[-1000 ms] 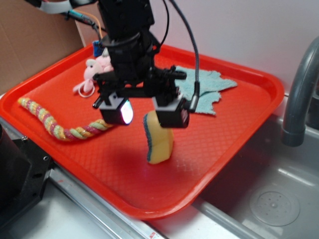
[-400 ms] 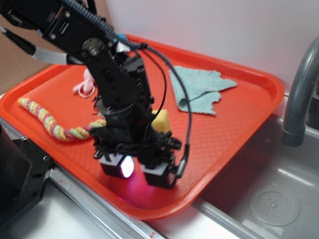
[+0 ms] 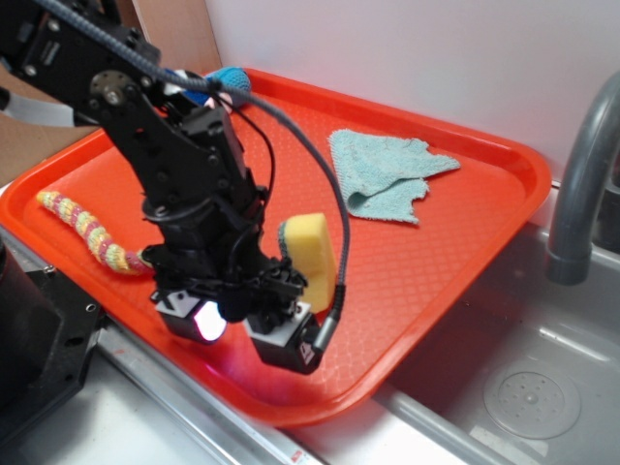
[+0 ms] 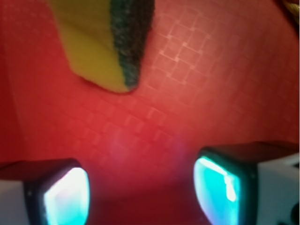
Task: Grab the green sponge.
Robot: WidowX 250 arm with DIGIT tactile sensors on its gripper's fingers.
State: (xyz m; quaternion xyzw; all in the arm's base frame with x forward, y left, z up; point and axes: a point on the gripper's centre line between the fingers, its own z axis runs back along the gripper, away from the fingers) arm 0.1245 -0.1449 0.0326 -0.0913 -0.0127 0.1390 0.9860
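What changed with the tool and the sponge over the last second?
The tool dropped from above the green sponge toward the tray's near edge and now sits open and empty, with the sponge standing on edge just behind it. The teal cloth and rope toy stayed put.
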